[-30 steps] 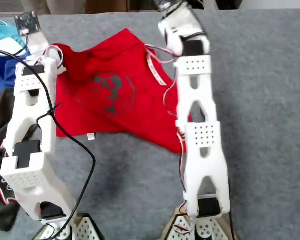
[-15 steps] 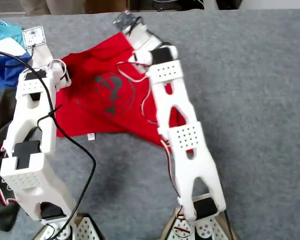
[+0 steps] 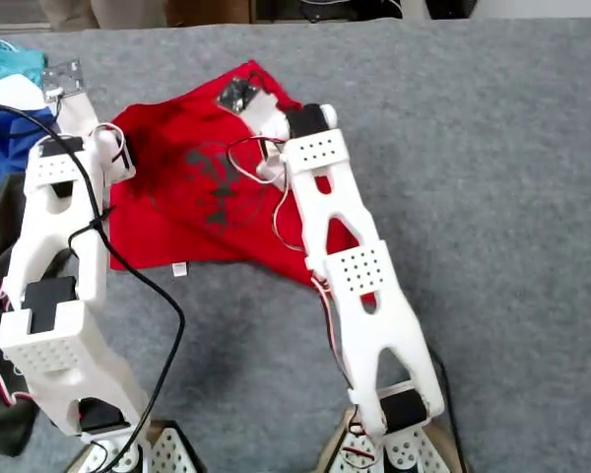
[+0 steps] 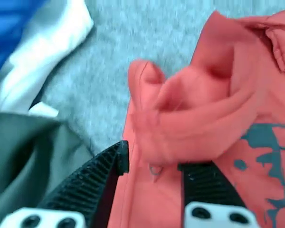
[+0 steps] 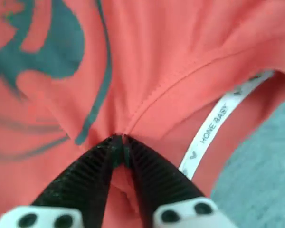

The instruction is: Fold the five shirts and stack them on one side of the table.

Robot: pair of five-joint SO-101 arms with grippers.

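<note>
The left gripper (image 4: 152, 164) holds its black ribbed fingers (image 4: 107, 173) apart on the red shirt (image 4: 237, 95), with a bunched fold (blurred) between them. Beside the shirt's edge is the grey table (image 4: 109, 61), and past it lie a white cloth (image 4: 42, 61), a blue cloth (image 4: 9, 23) and a dark green garment (image 4: 23, 156).

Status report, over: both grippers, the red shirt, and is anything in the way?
Right gripper shut on red shirt near collar. Left gripper at its bottom hem, grip unclear. Shirt spread, not yet folded. Other shirts heaped beside left arm.
</note>
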